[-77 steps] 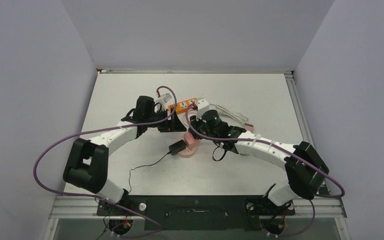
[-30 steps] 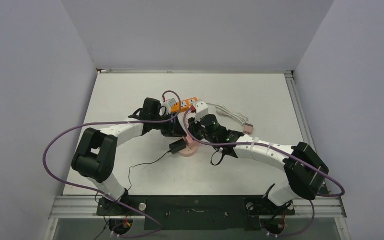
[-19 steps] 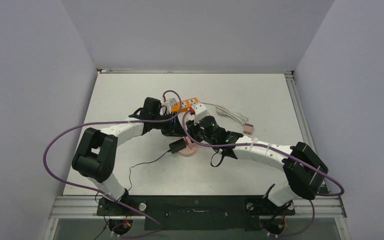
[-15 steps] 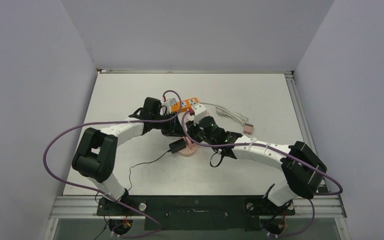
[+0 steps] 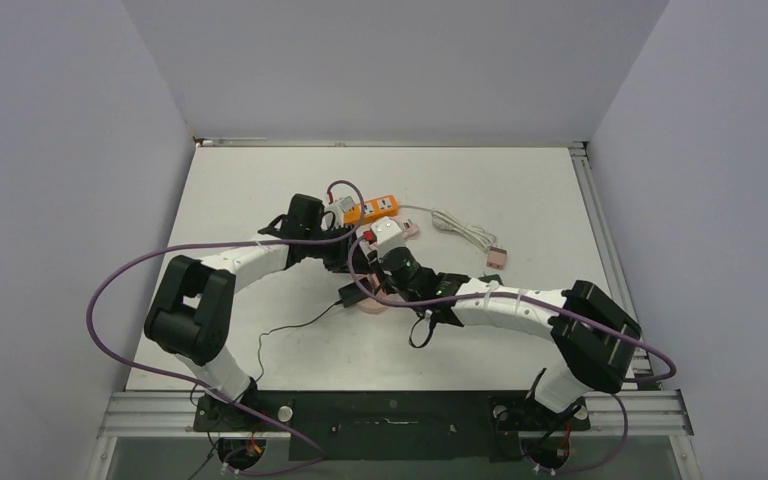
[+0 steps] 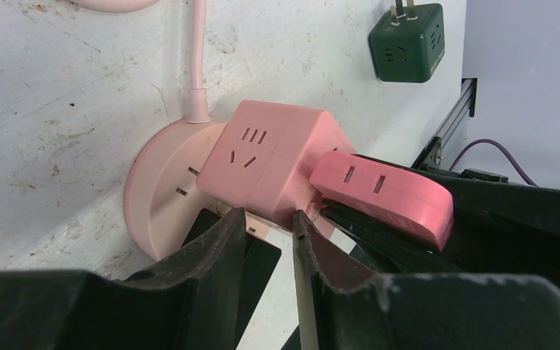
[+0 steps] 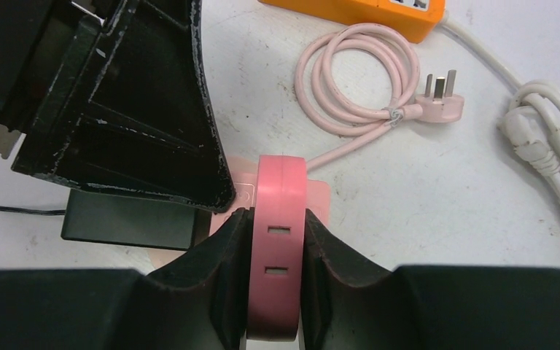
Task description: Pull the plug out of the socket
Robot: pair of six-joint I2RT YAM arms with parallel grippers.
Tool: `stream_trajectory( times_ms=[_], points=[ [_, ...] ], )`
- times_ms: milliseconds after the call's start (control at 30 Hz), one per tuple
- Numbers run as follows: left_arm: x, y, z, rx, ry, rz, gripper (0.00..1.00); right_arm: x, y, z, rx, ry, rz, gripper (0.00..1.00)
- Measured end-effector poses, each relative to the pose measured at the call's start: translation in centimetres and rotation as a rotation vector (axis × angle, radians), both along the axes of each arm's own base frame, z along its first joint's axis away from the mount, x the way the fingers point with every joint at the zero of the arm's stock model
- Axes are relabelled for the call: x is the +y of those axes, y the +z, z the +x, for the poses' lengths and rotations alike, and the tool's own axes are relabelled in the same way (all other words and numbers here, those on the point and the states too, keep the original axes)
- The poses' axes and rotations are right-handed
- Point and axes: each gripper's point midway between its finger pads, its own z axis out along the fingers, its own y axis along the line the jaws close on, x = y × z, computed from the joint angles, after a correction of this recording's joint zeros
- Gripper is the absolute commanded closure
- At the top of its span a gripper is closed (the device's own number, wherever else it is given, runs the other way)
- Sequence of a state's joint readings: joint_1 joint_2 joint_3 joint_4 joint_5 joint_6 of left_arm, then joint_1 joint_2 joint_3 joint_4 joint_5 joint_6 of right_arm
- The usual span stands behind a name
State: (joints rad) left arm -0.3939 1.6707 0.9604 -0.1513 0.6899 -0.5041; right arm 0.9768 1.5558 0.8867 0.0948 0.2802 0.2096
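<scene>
Two neighbours crowd in: black adapter [image 7: 127, 219], coiled pink cable [image 7: 354, 80]. Clamped between right jaws [image 7: 275, 219] sits the plug [image 7: 278, 182]; left jaws [image 6: 265, 219] nearly closed at the socket [image 6: 262, 168], grip unclear.

Scuffed white table [image 5: 260, 180], plain pale lavender walls [image 5: 390, 60] on three sides, aluminium rail [image 5: 600, 230] along right edge

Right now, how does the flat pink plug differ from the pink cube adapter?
The flat pink plug: thin rounded slab; pink cube adapter: boxy. Plug is clamped in the right gripper; cube adapter sits on the round pink base. Plug shows two parallel slots; cube adapter's include angled ones. Both pink, touching at the cube's side.
</scene>
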Motion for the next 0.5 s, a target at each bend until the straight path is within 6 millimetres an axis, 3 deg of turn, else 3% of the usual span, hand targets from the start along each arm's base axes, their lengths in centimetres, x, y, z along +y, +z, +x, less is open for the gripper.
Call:
stream_trajectory(
  times_ms=[200, 500],
  points=[
    [-0.02, -0.02, 0.01, 0.001, 0.000, 0.001, 0.76, 0.19, -0.01, 0.12, -0.039, -0.032, -0.046, 0.94],
    [-0.27, -0.02, 0.30, 0.003, -0.004, 0.010, 0.77, -0.35, -0.11, 0.97, 0.031, -0.032, 0.051, 0.95]
  ],
)
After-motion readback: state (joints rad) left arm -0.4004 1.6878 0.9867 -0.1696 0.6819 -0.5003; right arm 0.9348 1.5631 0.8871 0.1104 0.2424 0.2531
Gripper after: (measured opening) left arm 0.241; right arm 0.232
